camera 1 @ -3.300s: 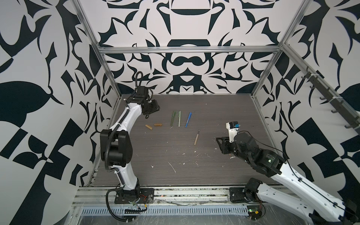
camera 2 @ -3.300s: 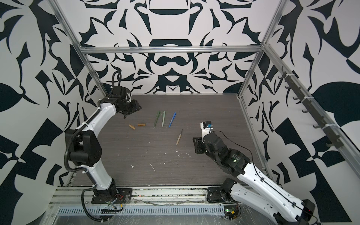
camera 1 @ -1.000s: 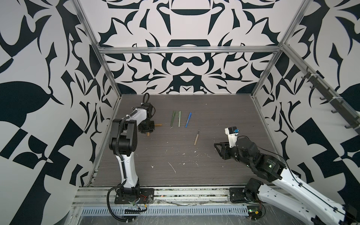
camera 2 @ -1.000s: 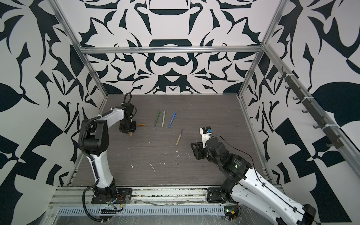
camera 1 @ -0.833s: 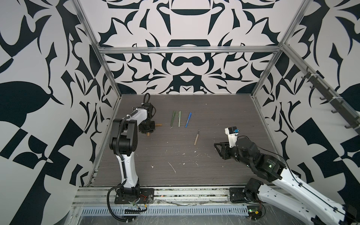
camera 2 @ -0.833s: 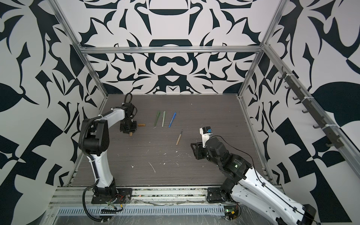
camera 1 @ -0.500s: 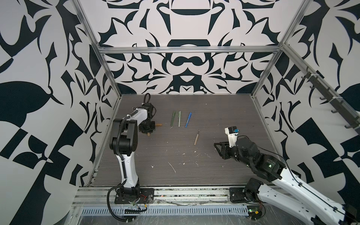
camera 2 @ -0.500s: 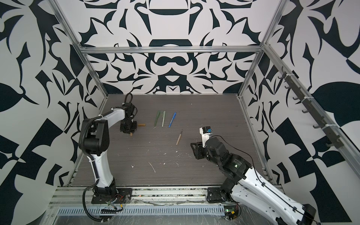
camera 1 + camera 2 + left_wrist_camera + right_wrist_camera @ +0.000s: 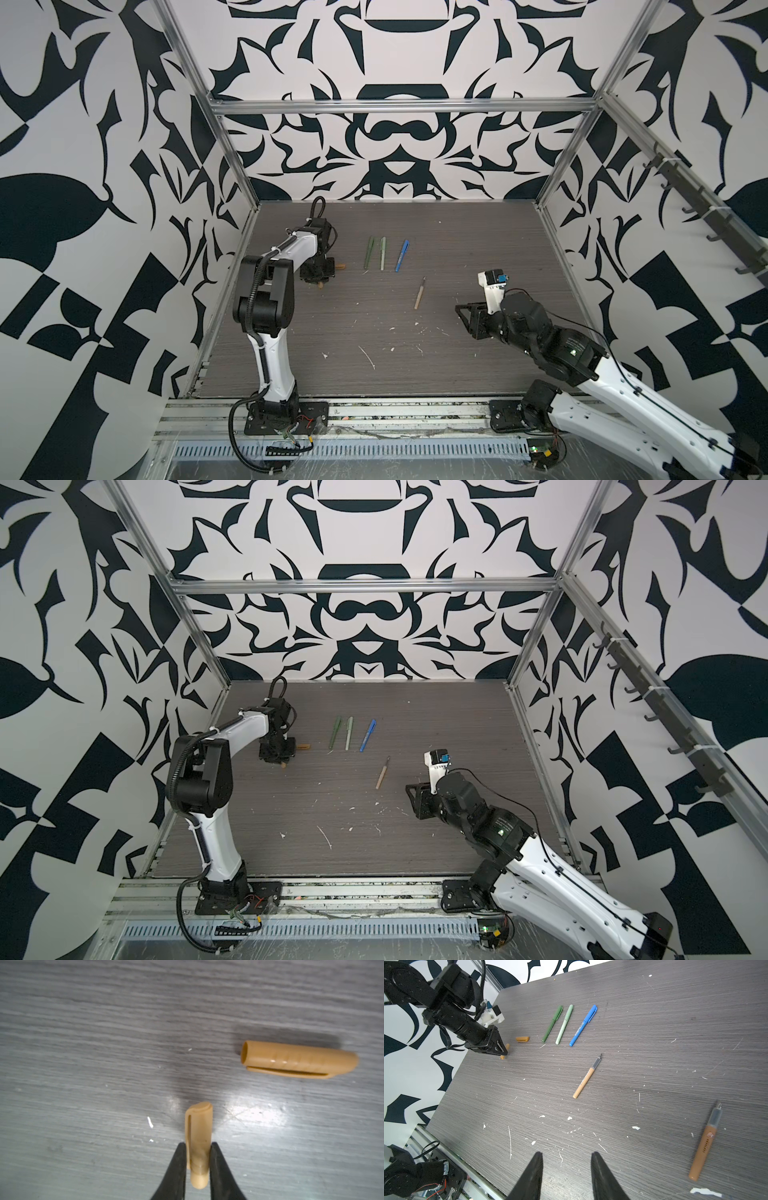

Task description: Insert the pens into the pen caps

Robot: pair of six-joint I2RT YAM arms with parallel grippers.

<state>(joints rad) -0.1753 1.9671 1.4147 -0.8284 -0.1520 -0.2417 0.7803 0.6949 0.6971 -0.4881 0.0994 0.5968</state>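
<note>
In the left wrist view my left gripper [image 9: 198, 1147] is shut on a tan pen cap [image 9: 199, 1126], low over the table. An orange-brown cap [image 9: 299, 1059] lies loose beside it. Both top views show this gripper [image 9: 319, 276] at the table's left, with the loose cap [image 9: 341, 266] next to it. A dark green pen [image 9: 368, 252], a pale green pen [image 9: 382, 253] and a blue pen [image 9: 402, 255] lie capped side by side. An uncapped tan pen [image 9: 419, 293] lies mid-table. An uncapped orange-brown pen [image 9: 705, 1145] lies near my right gripper [image 9: 566, 1155], which is open and holds nothing.
White flecks of debris [image 9: 368, 357] are scattered over the front half of the grey wood-grain table [image 9: 457, 232]. Patterned walls with metal frame posts [image 9: 552, 195] close in the table on three sides. The right arm [image 9: 561, 353] reaches in from the front right corner.
The left gripper's jaws have closed onto the tan cap over the last second. Earlier, the left arm came down from the back left to that cap. The right arm has barely moved.
</note>
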